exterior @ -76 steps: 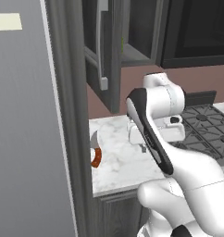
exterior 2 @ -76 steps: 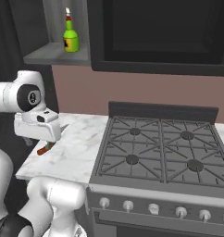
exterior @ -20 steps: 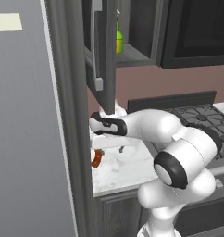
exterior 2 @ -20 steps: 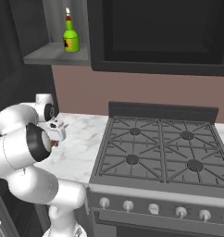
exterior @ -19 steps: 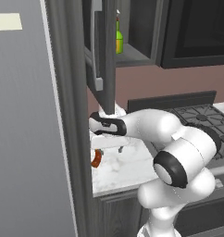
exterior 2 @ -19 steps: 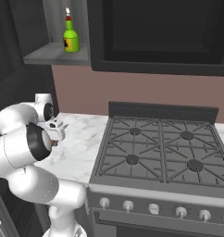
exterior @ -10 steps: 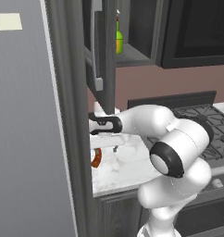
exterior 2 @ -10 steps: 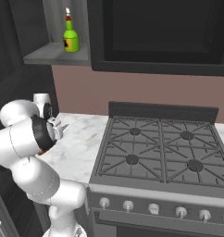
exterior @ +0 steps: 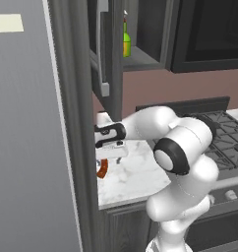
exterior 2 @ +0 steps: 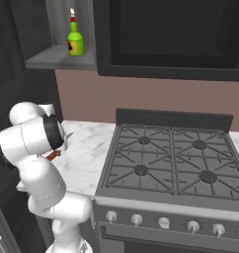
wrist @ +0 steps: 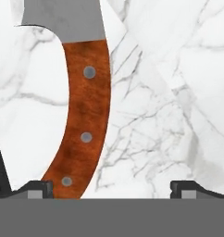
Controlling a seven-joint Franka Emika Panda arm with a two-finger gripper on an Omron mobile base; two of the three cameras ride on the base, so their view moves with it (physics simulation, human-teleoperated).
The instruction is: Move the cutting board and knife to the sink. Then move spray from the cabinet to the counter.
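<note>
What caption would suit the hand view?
Open fingers hover over the knife lying on the marble counter.

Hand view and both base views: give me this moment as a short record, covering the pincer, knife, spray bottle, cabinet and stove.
pincer: open, above the counter, holding nothing
knife: flat on the counter, orange-red handle close to one fingertip, not between the jaws
spray bottle: upright on the cabinet shelf
cabinet: door open
stove: burners bare, right of the counter
arm: bent low over the counter's left end
</note>
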